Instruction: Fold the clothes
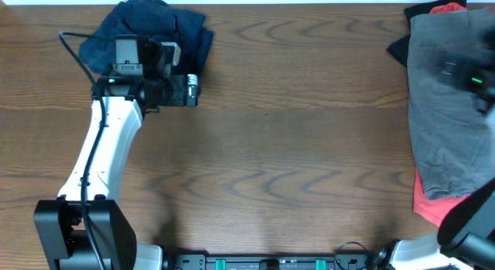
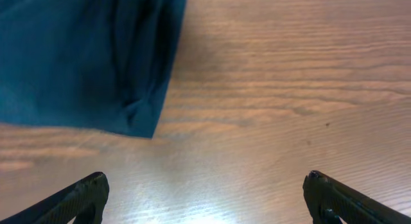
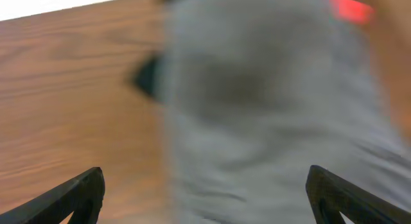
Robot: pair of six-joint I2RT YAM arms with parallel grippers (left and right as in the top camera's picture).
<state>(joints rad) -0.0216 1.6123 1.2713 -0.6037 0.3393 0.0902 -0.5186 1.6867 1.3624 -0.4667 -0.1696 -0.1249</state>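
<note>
Grey-taupe shorts (image 1: 445, 115) lie at the table's right edge on top of a red garment (image 1: 430, 208) and a black one (image 1: 398, 49). They cover about half of the right wrist view (image 3: 257, 121), blurred. My right gripper (image 3: 205, 192) is open above them; in the overhead view it is a blurred dark shape (image 1: 468, 73) over the shorts. A folded navy garment (image 1: 155, 30) lies at the back left and shows in the left wrist view (image 2: 83, 57). My left gripper (image 2: 205, 195) is open and empty over bare wood beside it, and shows overhead (image 1: 182, 88).
The wooden table (image 1: 278, 146) spans the view. A black cable (image 1: 77, 49) loops by the left arm. The arm bases (image 1: 85, 231) stand at the front edge.
</note>
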